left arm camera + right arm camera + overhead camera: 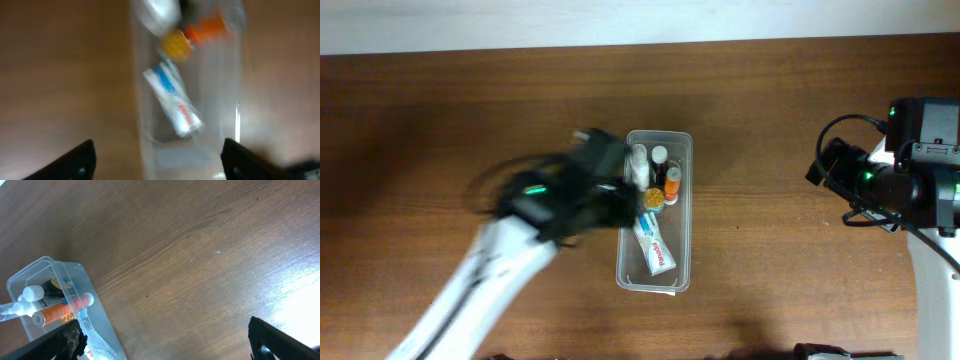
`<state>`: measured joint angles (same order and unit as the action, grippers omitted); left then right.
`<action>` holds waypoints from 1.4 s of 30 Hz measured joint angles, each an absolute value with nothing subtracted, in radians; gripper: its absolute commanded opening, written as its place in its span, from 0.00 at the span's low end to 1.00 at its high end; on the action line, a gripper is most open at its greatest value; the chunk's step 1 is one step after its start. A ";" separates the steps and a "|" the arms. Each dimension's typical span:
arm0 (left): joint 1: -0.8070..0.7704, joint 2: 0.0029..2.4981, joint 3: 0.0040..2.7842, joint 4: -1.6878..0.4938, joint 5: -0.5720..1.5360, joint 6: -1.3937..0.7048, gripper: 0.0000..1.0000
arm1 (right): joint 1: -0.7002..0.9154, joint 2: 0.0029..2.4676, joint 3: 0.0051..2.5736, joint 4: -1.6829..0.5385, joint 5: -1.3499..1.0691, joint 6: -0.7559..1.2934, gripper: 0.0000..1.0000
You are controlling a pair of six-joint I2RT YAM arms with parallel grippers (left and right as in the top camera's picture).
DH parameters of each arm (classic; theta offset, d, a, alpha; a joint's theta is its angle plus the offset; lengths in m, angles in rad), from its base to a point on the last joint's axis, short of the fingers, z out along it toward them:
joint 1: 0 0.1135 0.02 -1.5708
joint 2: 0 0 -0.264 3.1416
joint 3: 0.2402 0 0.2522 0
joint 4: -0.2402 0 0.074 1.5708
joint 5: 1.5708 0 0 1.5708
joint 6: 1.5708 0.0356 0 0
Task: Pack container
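Observation:
The clear plastic container [682,215] stands upright at the table's middle. It holds a white-and-blue tube [653,243], an orange bottle [672,185], a round yellow item [653,197] and small white bottles [640,160]. My left gripper [617,198] is motion-blurred at the container's left wall. In the left wrist view it [157,165] is open and empty, looking down at the container [235,120] and tube [172,100]. My right gripper [165,345] is open and empty above bare table, far to the right; the container [97,310] shows at its lower left.
The brown wooden table [780,130] runs to a white strip [520,20] along its far edge. The right arm's wrist and forearm show at the right edge.

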<state>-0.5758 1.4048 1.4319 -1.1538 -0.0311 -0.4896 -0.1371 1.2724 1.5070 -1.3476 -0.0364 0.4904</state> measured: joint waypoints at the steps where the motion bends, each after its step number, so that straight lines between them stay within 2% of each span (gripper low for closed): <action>1: -0.536 1.365 1.444 -1.166 -0.062 -0.481 0.86 | -0.137 1.272 1.507 -1.348 -0.036 0.490 0.98; 2: -0.494 1.323 1.452 -1.172 -0.096 -0.469 0.92 | -0.137 1.272 1.507 -1.347 -0.036 0.489 0.98; 6: -0.320 1.179 1.460 -1.187 -0.186 -0.413 0.94 | -0.137 1.272 1.507 -1.347 -0.036 0.491 0.98; 8: -0.253 1.127 1.460 -1.193 -0.207 -0.390 1.00 | -0.137 1.272 1.507 -1.347 -0.036 0.490 0.99; 14: -0.133 1.053 1.461 -1.226 -0.236 -0.358 0.99 | -0.137 1.273 1.507 -1.347 -0.036 0.490 0.98; 27: -0.123 1.055 1.461 -1.264 -0.237 -0.354 0.99 | -0.137 1.243 1.506 -1.346 -0.036 0.490 0.98; 36: -0.123 1.055 1.461 -1.274 -0.237 -0.354 0.99 | -0.133 0.852 1.409 -1.324 0.091 0.490 0.98; 42: -0.123 1.055 1.461 -1.275 -0.237 -0.354 0.99 | -0.117 0.620 1.196 -1.214 0.175 0.490 0.98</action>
<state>-0.1226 1.0550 1.4609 -1.2755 -0.2375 -0.3542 -0.1169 0.6201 1.1961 -1.2140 0.1753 0.4896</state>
